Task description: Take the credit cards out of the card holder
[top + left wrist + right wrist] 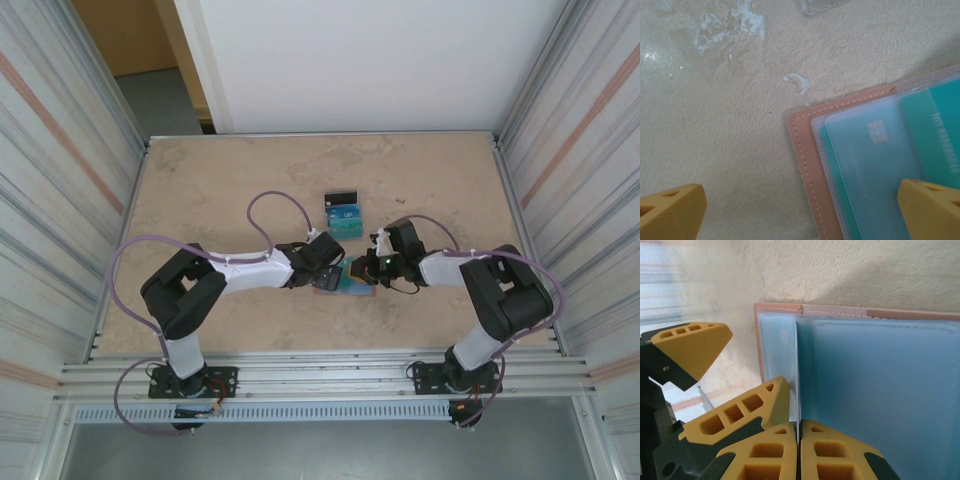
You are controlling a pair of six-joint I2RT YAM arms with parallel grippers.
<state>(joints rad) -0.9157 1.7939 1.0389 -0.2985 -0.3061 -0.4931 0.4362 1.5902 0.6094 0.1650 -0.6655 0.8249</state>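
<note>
Left of frame centre, the left gripper (800,200) is spread wide with nothing in it, over a corner of the salmon card holder (805,165). The holder's frosted blue-grey pockets show two credit cards, a chip card (875,160) and a teal card (935,135) printed "NO." followed by blurred characters. To the right, the right gripper (799,450) pinches a teal card partly out of its pocket, and above it a black card (342,199), a blue card (345,213) and a teal-green card (348,228) sit in a clear plastic rack.

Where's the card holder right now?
In the top view the card holder lies open on the table between the left tool and right tool, cards in a clear rack just beyond it.
</note>
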